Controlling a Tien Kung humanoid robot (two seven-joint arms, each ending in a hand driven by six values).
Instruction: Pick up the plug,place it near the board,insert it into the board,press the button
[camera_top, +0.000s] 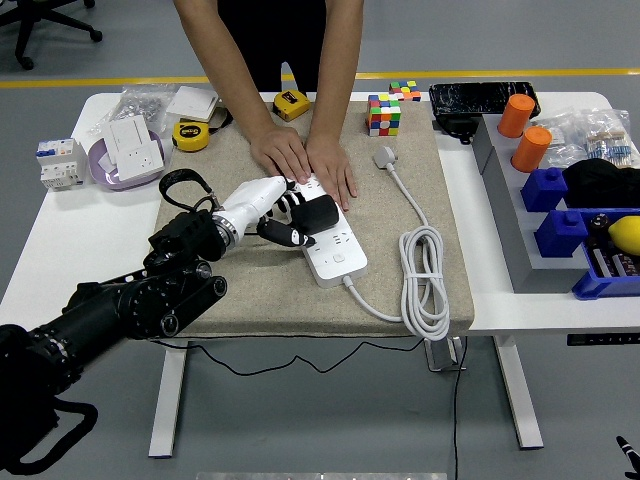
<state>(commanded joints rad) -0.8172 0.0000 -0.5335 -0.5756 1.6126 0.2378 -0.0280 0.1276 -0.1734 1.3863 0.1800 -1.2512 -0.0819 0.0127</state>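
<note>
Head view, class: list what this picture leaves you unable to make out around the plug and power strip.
- Head view: plug prongs, hidden under its black body and the left hand.
- Power strip far end, covered by the person's hands.
- Right arm: out of frame.
</note>
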